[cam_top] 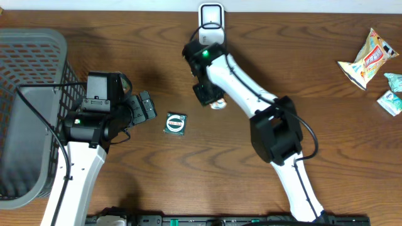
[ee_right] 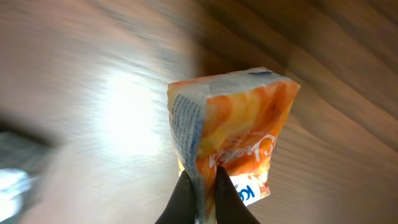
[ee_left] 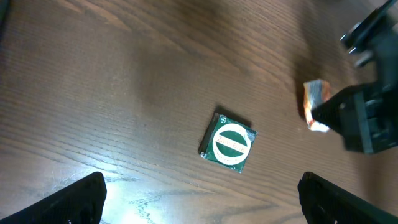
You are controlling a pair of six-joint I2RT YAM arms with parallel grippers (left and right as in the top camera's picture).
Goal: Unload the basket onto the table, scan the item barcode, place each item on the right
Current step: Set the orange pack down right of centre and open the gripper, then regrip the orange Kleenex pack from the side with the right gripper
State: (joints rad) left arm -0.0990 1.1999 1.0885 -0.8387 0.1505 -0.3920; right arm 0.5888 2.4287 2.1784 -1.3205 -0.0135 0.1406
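Note:
My right gripper is shut on the edge of an orange snack packet, which stands up from its fingertips. From overhead, that gripper hangs mid-table with the orange packet just below it, in front of a white scanner at the far edge. No barcode shows on the packet. My left gripper is open and holds nothing. Its two fingers stand wide apart above bare wood. A green square packet lies flat ahead of it, and the orange packet shows to its right.
A grey mesh basket fills the left side. The green packet lies between the two arms. An orange and white snack bag and small pale green packets lie at the far right.

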